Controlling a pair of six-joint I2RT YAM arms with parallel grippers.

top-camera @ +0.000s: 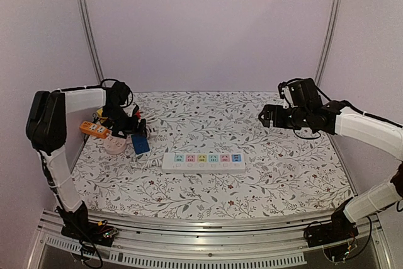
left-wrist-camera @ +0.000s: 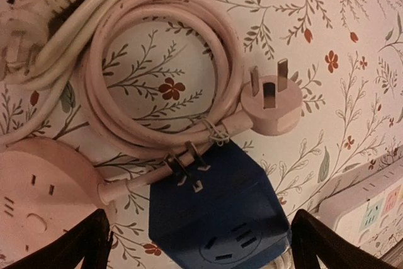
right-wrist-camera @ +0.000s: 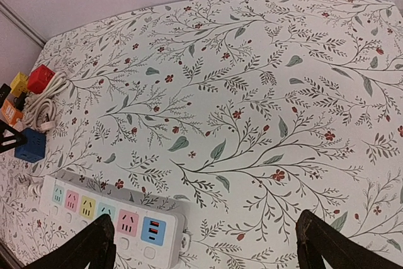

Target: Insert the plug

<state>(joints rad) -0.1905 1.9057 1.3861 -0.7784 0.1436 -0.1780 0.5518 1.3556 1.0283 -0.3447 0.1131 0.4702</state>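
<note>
— Where's the plug just now?

— The pink round plug lies on the table, far left, prongs bare, at the end of a coiled cord. It touches the blue cube, and the power strip sits near, off to the right.

— And the claws?

— The left claw hangs over that pile, fingers spread wide, holding nothing. The right claw is also wide and empty, up over the table, well apart from the strip.

— What worries you?

— The cord first. A thin tie binds the coil just beside the plug, and the other end seems to run into the pink round socket. Lift the plug and I'd expect the whole bundle to drag along, maybe too short or too heavy to reach a slot cleanly.

— The grip itself?

— Crowded. Fingers that wide could close on the cube or a loop of cord along with the plug. And a round body can turn between flat pads, so the prongs would meet the slots askew.

— The strip?

— Nothing pins it. A push from a crooked plug would likely slide it across the table unless the right claw comes over to hold it.
</note>
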